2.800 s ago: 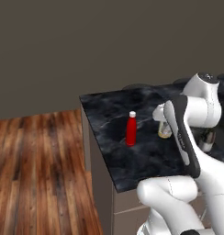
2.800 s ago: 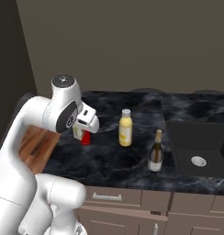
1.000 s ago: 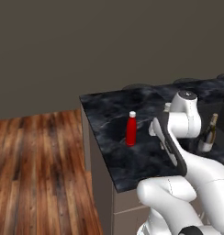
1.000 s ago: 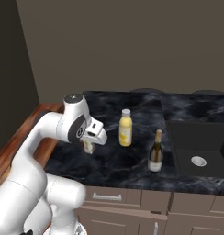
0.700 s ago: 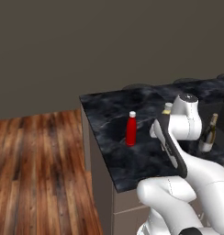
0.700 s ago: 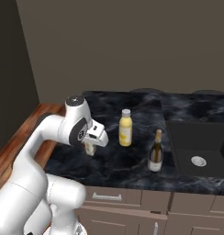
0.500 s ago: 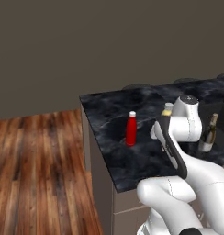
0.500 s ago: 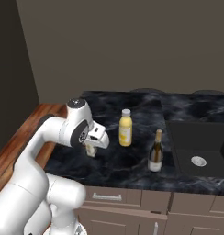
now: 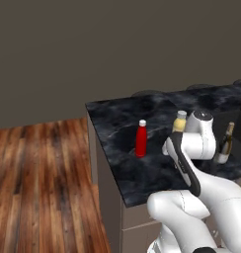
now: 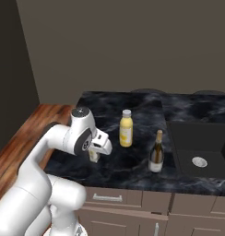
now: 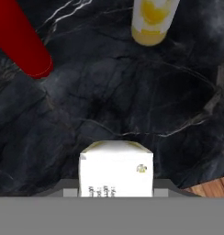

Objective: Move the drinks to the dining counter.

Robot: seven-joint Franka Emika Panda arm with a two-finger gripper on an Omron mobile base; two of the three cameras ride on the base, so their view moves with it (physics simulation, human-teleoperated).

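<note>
We see claw (image 10: 95,154) clamped on carton (image 11: 116,169), held low over desk (image 9: 117,143) nr its front edge, prob. for set-down. Red bottle (image 9: 141,139), juice (image 10: 126,128) & wine (image 10: 156,151) stand upright, spaced apart w/ room betw. them.

Plain grey-brown wall (image 9: 117,44) behind; reddish wood plank floor (image 9: 38,188); taupe handled drawers (image 10: 133,203); recessed dark sink (image 10: 199,150).
</note>
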